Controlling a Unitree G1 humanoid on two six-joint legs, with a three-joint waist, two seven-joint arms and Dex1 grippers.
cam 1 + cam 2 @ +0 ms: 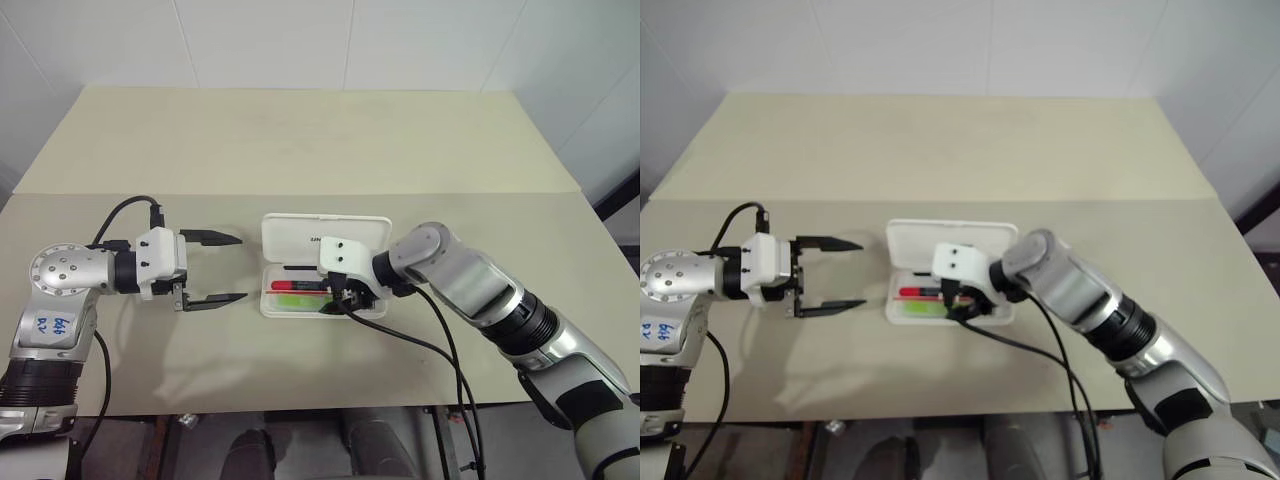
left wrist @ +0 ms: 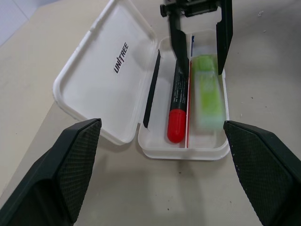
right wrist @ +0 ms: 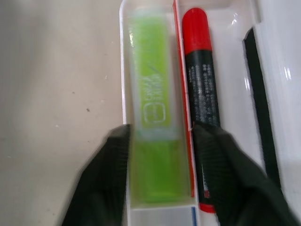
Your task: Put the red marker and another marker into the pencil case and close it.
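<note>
- So, my right gripper (image 3: 160, 136) is down over the pencil case (image 1: 300, 240), right end of the tray; fingers part-open, straddling the green marker (image 2: 208, 92), gap just wider than it. Can't tell if the pads touch it.
- Green marker lies flat in the near compartment; red marker (image 2: 177, 106) beside it, in the far compartment, red cap toward the left.
- Case sits mid-table (image 1: 300, 140), lid swung back on the far side, "UNITREE" showing.
- My left gripper (image 1: 215, 268) hovers just left of the case, fingers spread wide, holding nothing, aimed at it.
</note>
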